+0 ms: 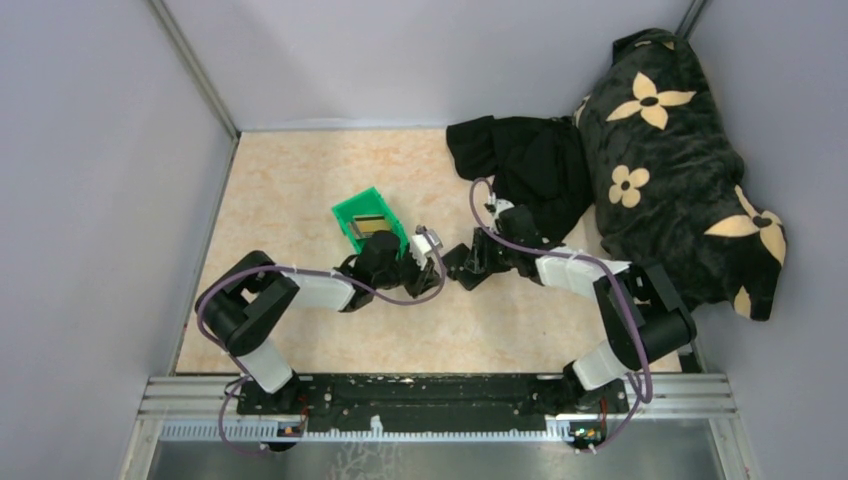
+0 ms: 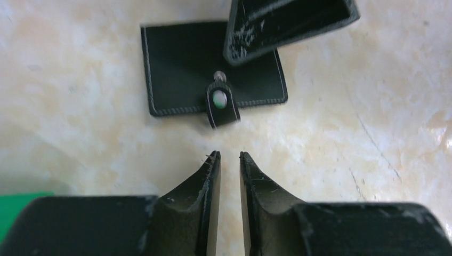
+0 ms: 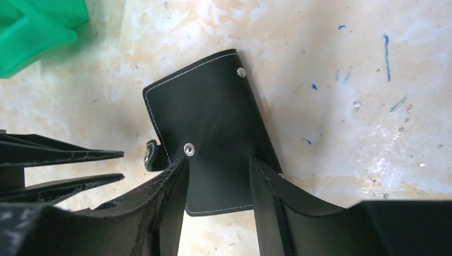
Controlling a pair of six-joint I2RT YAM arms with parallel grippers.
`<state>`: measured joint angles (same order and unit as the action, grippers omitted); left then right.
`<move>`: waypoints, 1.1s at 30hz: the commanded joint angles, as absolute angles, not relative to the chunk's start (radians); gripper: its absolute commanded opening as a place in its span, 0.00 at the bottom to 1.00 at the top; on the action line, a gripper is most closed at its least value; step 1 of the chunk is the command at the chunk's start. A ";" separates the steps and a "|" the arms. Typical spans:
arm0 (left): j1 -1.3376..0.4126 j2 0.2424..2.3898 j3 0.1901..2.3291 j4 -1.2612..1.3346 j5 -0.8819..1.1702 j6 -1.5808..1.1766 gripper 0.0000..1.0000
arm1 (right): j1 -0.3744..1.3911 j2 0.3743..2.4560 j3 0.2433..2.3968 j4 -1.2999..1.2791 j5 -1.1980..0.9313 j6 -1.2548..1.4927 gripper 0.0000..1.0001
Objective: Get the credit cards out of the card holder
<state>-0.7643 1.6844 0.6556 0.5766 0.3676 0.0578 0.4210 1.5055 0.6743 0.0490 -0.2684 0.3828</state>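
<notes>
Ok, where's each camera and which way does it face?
Top external: above and behind the robot, looking down on the table; left arm and right arm show.
Left wrist: on that arm, looks down past the left gripper at the card holder.
Right wrist: on that arm, looks down; the right gripper hangs over it.
Shared: both wrist views show the card holder and the other arm's fingers.

Left arm [image 1: 305,290] and right arm [image 1: 580,270] bend inward, low, tips almost meeting. Left gripper [image 2: 228,156]: jaws parted by a narrow slit (nothing between them). Right gripper [image 3: 218,162]: jaws clearly wider apart, not clamped.
</notes>
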 commanded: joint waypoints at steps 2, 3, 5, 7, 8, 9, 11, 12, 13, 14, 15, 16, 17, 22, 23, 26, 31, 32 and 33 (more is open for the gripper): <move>-0.783 1.635 0.589 0.619 0.296 -0.016 0.25 | 0.515 1.479 0.759 -0.044 -0.068 0.298 0.48; -0.785 1.629 0.584 0.616 0.279 -0.016 0.24 | 0.526 1.485 0.770 -0.049 -0.056 0.287 0.49; -0.787 1.616 0.572 0.614 0.253 -0.021 0.24 | 0.558 1.500 0.794 -0.070 -0.010 0.260 0.52; -0.787 1.592 0.564 0.614 0.232 -0.028 0.24 | 0.610 1.506 0.812 -0.091 0.064 0.220 0.55; -0.787 1.580 0.561 0.616 0.222 -0.033 0.24 | 0.638 1.508 0.818 -0.100 0.106 0.198 0.56; -0.786 1.567 0.557 0.619 0.206 -0.038 0.24 | 0.667 1.511 0.821 -0.108 0.143 0.180 0.58; -0.787 1.537 0.544 0.634 0.189 -0.050 0.23 | 0.709 1.517 0.823 -0.125 0.195 0.159 0.59; -0.787 1.521 0.535 0.647 0.180 -0.062 0.24 | 0.719 1.519 0.820 -0.130 0.203 0.156 0.60; -0.787 1.505 0.526 0.659 0.168 -0.075 0.24 | 0.730 1.519 0.815 -0.132 0.204 0.156 0.60; -0.787 1.488 0.514 0.675 0.160 -0.086 0.24 | 0.739 1.517 0.809 -0.130 0.202 0.150 0.62; -0.787 1.477 0.502 0.689 0.156 -0.092 0.24 | 0.749 1.512 0.801 -0.130 0.204 0.148 0.62; -0.786 1.469 0.494 0.696 0.155 -0.099 0.24 | 0.755 1.511 0.796 -0.130 0.205 0.146 0.63; -0.787 1.462 0.488 0.704 0.162 -0.100 0.24 | 0.758 1.511 0.790 -0.131 0.200 0.147 0.68; -0.787 1.456 0.467 0.739 0.166 -0.101 0.24 | 0.764 1.535 0.787 -0.162 0.232 0.159 0.73; -0.787 1.455 0.463 0.743 0.165 -0.106 0.24 | 0.768 1.540 0.795 -0.171 0.242 0.161 0.73; -0.787 1.448 0.445 0.762 0.153 -0.111 0.24 | 0.798 1.573 0.845 -0.235 0.324 0.157 0.70; -0.787 1.415 0.418 0.770 0.134 -0.102 0.25 | 0.859 1.643 0.926 -0.305 0.463 0.160 0.65; -0.787 1.411 0.416 0.769 0.134 -0.099 0.25 | 0.865 1.644 0.932 -0.308 0.463 0.170 0.62; -0.787 1.408 0.414 0.767 0.134 -0.097 0.25 | 0.867 1.643 0.936 -0.306 0.458 0.180 0.58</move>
